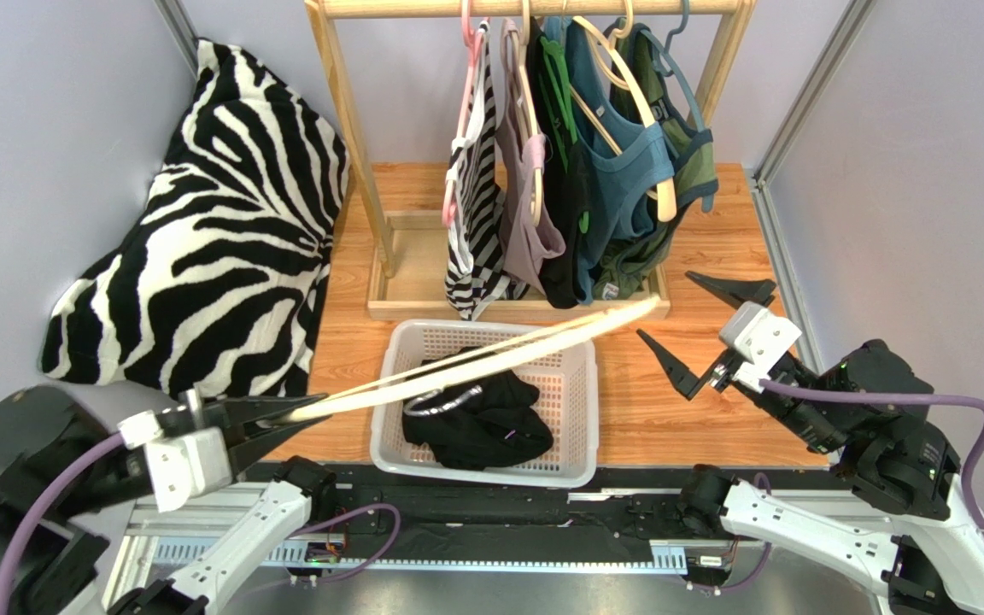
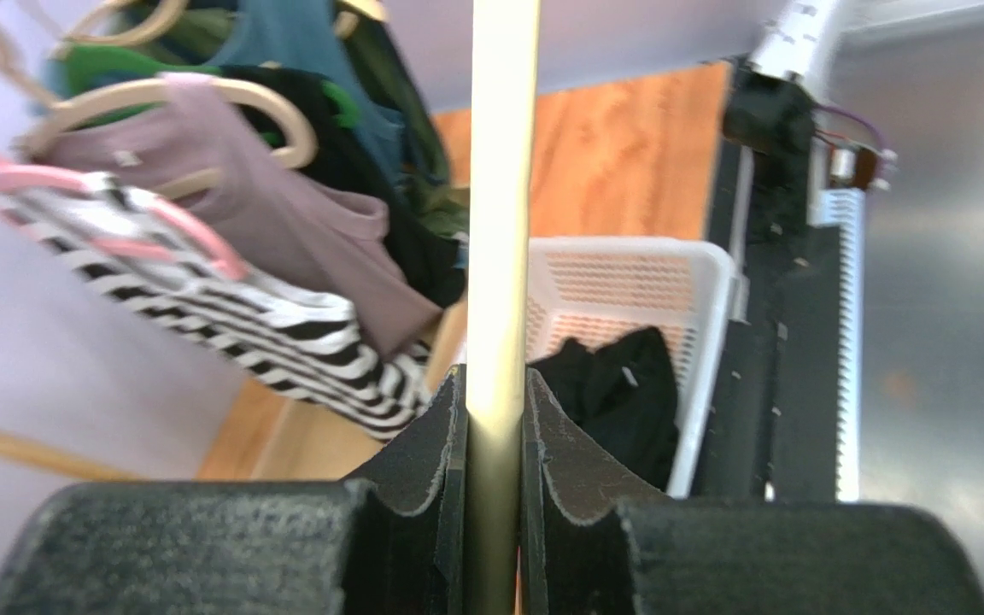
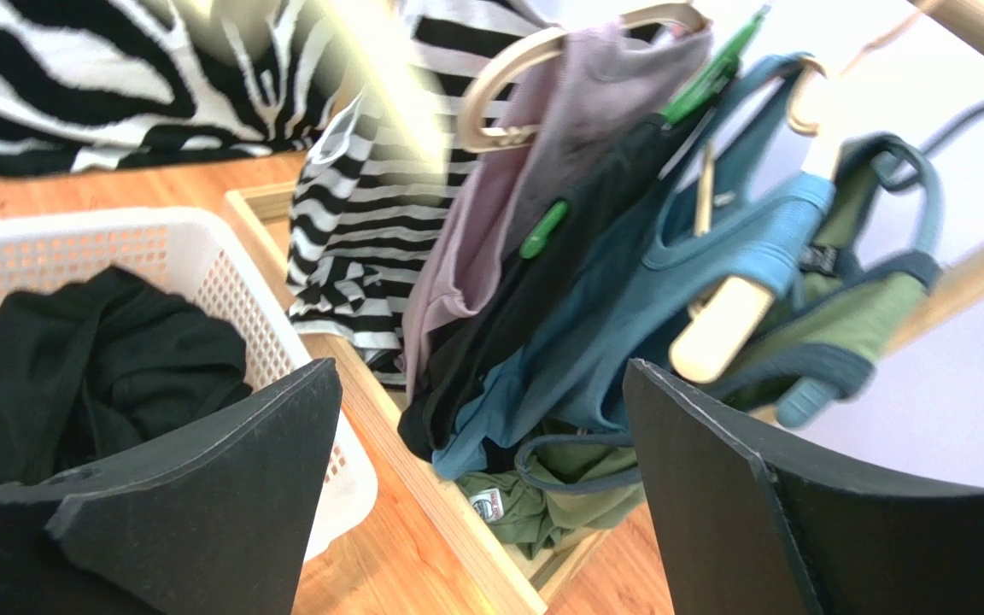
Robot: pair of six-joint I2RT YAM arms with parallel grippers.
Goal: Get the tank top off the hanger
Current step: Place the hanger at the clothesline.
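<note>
The black tank top (image 1: 478,417) lies crumpled inside the white basket (image 1: 583,410) at the near edge of the tabletop (image 1: 677,417). The left hand (image 1: 302,410) is clamped on a bare pale hanger (image 1: 497,359) that reaches across over the basket. The right hand (image 1: 703,327) is spread wide near the right edge and holds nothing.

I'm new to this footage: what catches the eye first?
A big zebra-print pillow leans at the far left. The left pincer is shut on a bare pale hanger stretching over the white basket, where a black garment lies. Tank tops crowd the wooden rack behind.
</note>
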